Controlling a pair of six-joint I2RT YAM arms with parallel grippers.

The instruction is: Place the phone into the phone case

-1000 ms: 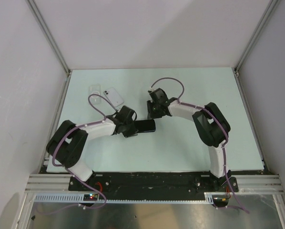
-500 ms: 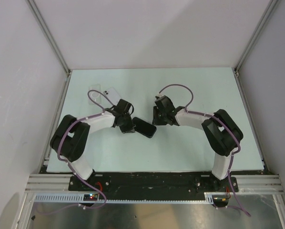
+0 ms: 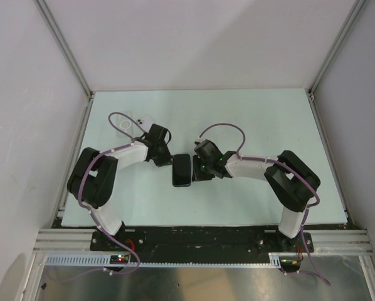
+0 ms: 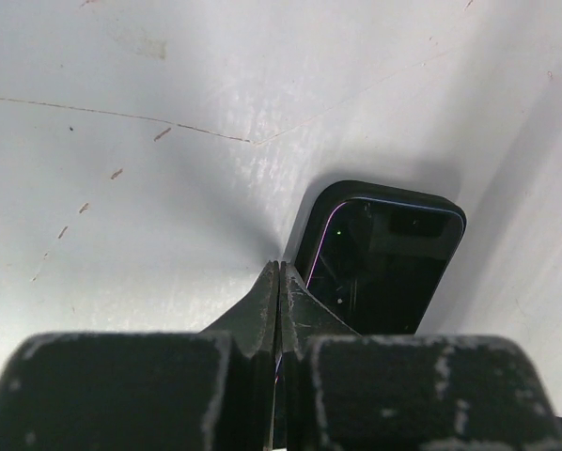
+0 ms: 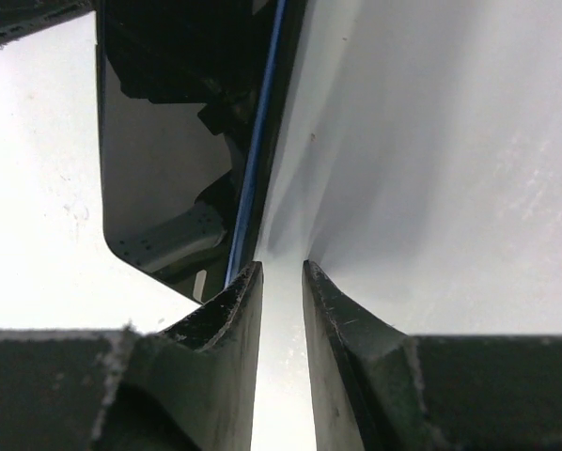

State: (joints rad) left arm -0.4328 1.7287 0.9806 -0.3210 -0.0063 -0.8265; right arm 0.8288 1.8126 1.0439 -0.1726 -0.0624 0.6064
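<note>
Phone (image 3: 182, 169) lies flat on bench (image 3: 256, 119), mid-bench between the 2 arms, dark screen up. Long axis runs near-to-far, approx straight away from the arm bases; can't tell which end is the top.

L gripper (image 3: 167, 160) sits at phone's left side near the far end. L wrist view: its fingers (image 4: 262, 305) are pressed together w/ nothing between them, tips right at the phone's (image 4: 380, 258) rounded corner.

R gripper (image 3: 196, 168) is just beside phone's right long edge. R wrist view: fingers (image 5: 229, 301) stand a narrow gap apart, bare bench showing through, nothing held; left fingertip right next to the phone's (image 5: 168, 141) edge.

Phone case (image 3: 136, 121) is at far left of bench, partly hidden behind L arm and cable, apart from the phone.

Vs 1 s ago: phone lay crosswise, long axis left-right. At 0.5 s ago it was diagonal. Now turned approx a quarter turn and shifted slightly left. R gripper has come nearer and lower, alongside the phone; L gripper has swung back toward the far left.
</note>
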